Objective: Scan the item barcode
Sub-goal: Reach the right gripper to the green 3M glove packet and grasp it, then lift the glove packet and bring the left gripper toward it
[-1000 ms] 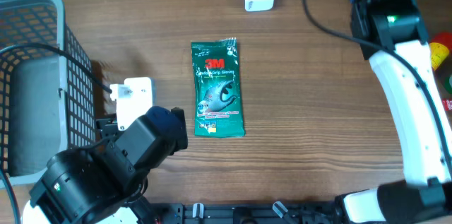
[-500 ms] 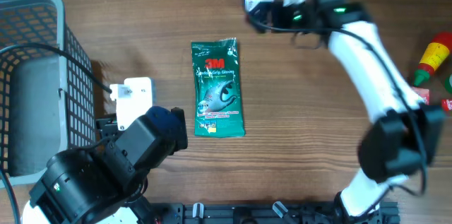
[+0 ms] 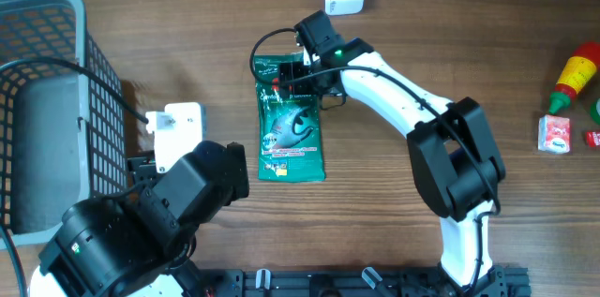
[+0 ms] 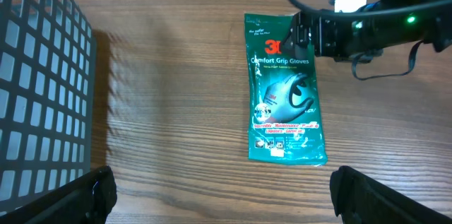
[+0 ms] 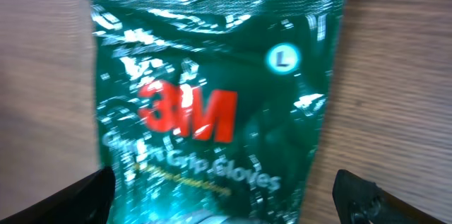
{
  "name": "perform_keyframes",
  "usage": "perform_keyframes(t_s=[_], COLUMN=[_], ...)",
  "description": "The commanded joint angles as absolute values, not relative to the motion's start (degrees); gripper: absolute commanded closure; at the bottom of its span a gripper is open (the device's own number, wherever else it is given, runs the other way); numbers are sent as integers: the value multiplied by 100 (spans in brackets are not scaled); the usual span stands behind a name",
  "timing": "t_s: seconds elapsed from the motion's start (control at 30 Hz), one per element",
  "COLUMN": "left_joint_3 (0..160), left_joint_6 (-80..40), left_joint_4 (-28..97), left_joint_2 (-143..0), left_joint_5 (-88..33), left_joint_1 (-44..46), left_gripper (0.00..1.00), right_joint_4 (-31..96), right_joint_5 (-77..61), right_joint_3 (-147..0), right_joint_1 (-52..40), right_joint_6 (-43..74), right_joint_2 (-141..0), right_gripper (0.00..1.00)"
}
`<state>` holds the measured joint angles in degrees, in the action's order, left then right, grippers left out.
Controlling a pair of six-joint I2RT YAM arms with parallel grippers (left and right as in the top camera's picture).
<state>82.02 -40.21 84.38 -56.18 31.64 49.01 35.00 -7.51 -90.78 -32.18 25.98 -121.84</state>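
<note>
Centre frame, the right gripper (image 3: 284,78), fingers wide apart, is hovering over a flat glossy green plastic glove packet (image 3: 293,133). It is likely light, floppy and slippery, so pinching its top edge looks best.

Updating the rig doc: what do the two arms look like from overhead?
Right arm: white links, bulky black joints, a loose black cable, green light near the wrist. Left arm: boxy black housings, a white camera mount. Fingertips on both are black.
</note>
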Motion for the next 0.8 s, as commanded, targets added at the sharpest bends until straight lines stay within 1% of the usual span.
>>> perform_keyframes(t_s=[0.0, 0.13, 0.2, 0.27, 0.3, 0.33, 0.4, 0.43, 0.5, 0.57, 0.67, 0.7, 0.77], left_joint_3=[8219, 8219, 8217, 8219, 8219, 8219, 8219, 8219, 8219, 8219, 8219, 8219, 8219], left_joint_6=[-4097, -4097, -4097, -4097, -4097, -4097, -4097, -4097, -4097, -4097, -4097, -4097, -4097], left_joint_4=[8427, 8427, 8427, 8427, 8427, 8427, 8427, 8427, 8427, 8427, 8427, 8427, 8427], left_joint_2=[-5603, -5603, -5603, -5603, -5603, -5603, -5603, -5603, -5603, -5603, -5603, -5603, -5603], left_joint_5=[3179, 3179, 3179, 3179, 3179, 3179, 3179, 3179, 3179, 3179, 3179, 3179, 3179], left_joint_1=[4897, 4897, 4897, 4897, 4897, 4897, 4897, 4897, 4897, 4897, 4897, 4897, 4897], left_gripper=[0, 0, 0, 0, 0, 0, 0, 0, 0, 0, 0, 0, 0], right_joint_4=[3614, 3741, 3745, 3802, 3885, 3968, 4139, 4206, 4250, 4338, 4882, 5308, 5701], right_joint_5=[128, 64, -388, -858, -919, -858, -716, -716, -659, -266, 464, 545, 322], right_joint_3=[-9105, -9102, -9102, -9102, -9102, -9102, -9102, -9102, -9107, -9153, -9343, -9450, -9500], right_joint_1=[-3354, -3459, -3509, -3559, -3586, -3601, -3603, -3592, -3542, -3468, -3253, -3083, -2877], right_joint_6=[2676, 2655, 2383, 2174, 2082, 2071, 2053, 2053, 2067, 2351, 3299, 3767, 4071], right_joint_2=[-12440, -12628, -12726, -12814, -12884, -12895, -12960, -12967, -12958, -12886, -12628, -12403, -12121], right_gripper=[4, 10, 21, 36, 50, 61, 88, 96, 96, 96, 96, 96, 96])
